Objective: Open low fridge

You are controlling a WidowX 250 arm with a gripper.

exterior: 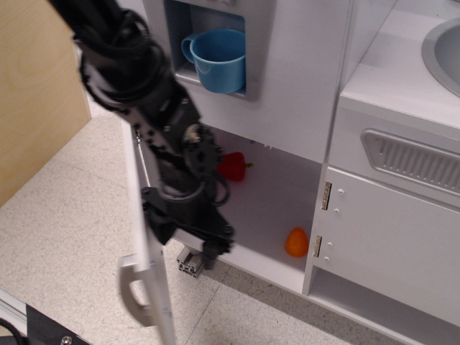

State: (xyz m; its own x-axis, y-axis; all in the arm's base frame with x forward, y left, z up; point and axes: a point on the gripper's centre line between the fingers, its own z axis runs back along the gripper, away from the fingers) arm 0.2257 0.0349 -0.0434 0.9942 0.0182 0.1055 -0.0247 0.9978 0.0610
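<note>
My gripper [188, 241], fingers apart and holding nothing, sits just inside the low fridge [154, 287] door (basically wide open), so next I'd back out.

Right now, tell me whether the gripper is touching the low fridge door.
Cannot tell. In the only view, the gripper sits close against the inner face of the low fridge door, which is seen edge-on; neither contact nor a gap shows plainly.

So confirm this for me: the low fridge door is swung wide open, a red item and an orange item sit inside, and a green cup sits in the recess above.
Not quite: the cup in the recess is blue, not green, as the observation.image view shows. The rest holds: the low fridge door is swung wide open, and a red item and an orange item sit inside.
</note>
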